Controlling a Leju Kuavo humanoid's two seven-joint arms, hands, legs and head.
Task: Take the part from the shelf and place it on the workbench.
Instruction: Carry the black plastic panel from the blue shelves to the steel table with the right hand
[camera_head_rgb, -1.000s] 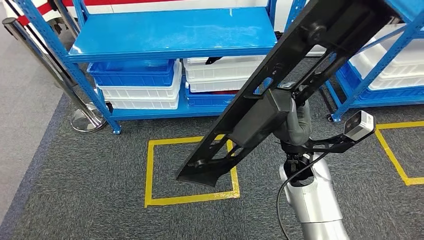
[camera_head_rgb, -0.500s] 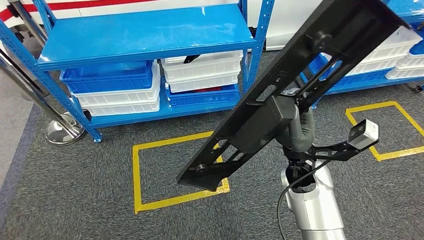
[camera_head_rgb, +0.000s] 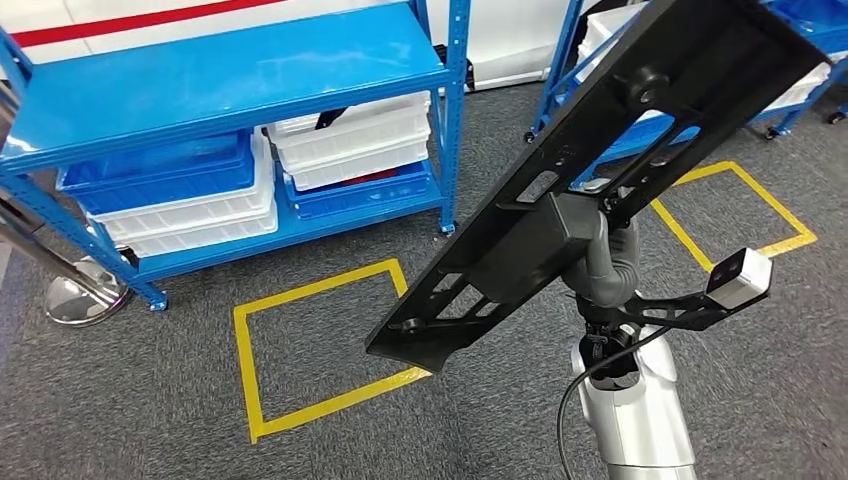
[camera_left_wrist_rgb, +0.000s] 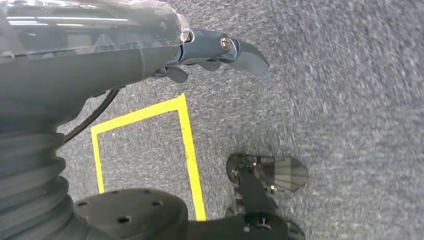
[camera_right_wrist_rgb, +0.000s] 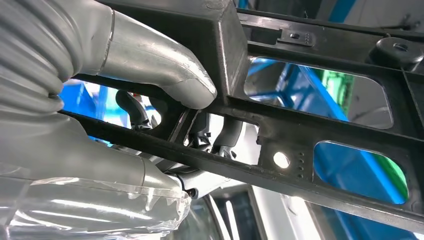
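Observation:
The part (camera_head_rgb: 610, 160) is a long black plastic frame with cut-out windows. It slants up from low centre to the top right of the head view, above the grey carpet. My right hand (camera_head_rgb: 598, 262) grips it near its middle from underneath. In the right wrist view the grey thumb (camera_right_wrist_rgb: 155, 62) presses on a boxy block of the part (camera_right_wrist_rgb: 320, 125), and darker fingers curl behind a bar. My left hand (camera_left_wrist_rgb: 220, 50) hangs over the carpet with nothing in it, its fingers loosely extended.
A blue shelf rack (camera_head_rgb: 230, 70) stands at the upper left with white and blue bins (camera_head_rgb: 350, 140) on its lower level. A second rack (camera_head_rgb: 600, 60) is at the upper right. Yellow tape squares (camera_head_rgb: 320, 340) (camera_head_rgb: 740, 210) mark the carpet. A steel post base (camera_head_rgb: 80, 295) sits far left.
The whole picture has shifted: the camera has turned right, so the shelf rack slid left and the second rack and tape square came further in. The part stays in my right hand.

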